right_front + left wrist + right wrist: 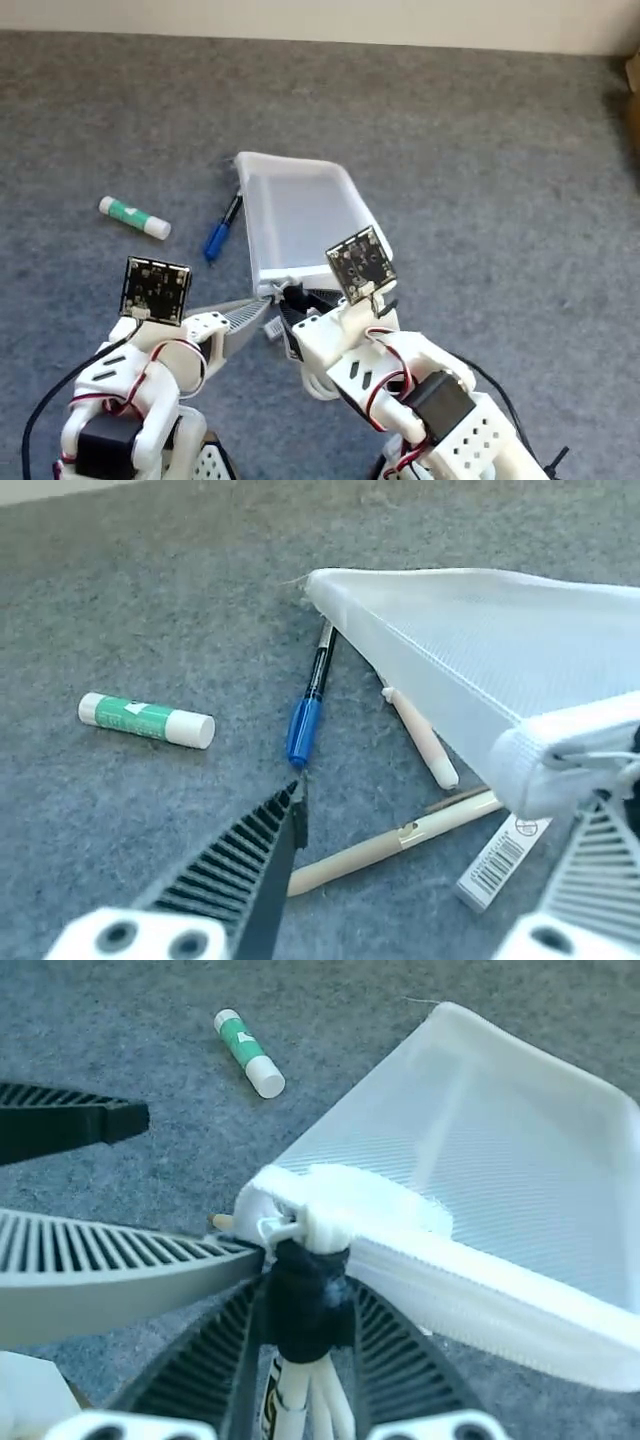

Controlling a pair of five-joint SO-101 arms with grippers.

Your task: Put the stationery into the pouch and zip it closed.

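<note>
White mesh up close: my right gripper (305, 1280) is clamped tight on the dark tab (300, 1310) at the zip end of the pouch (300, 215). It holds that corner off the grey carpet (480, 130), probably to keep the mouth reachable. My left gripper (450, 805) is spread wide and holds nothing; one finger (130, 1260) rests against the same corner, likely bracing it. Under the raised pouch lie a cream pen (400, 840), a white pen (420, 738) and a barcoded item (497, 858). Farther off are a blue pen (305, 720) and a glue stick (147, 720), none packed yet.
</note>
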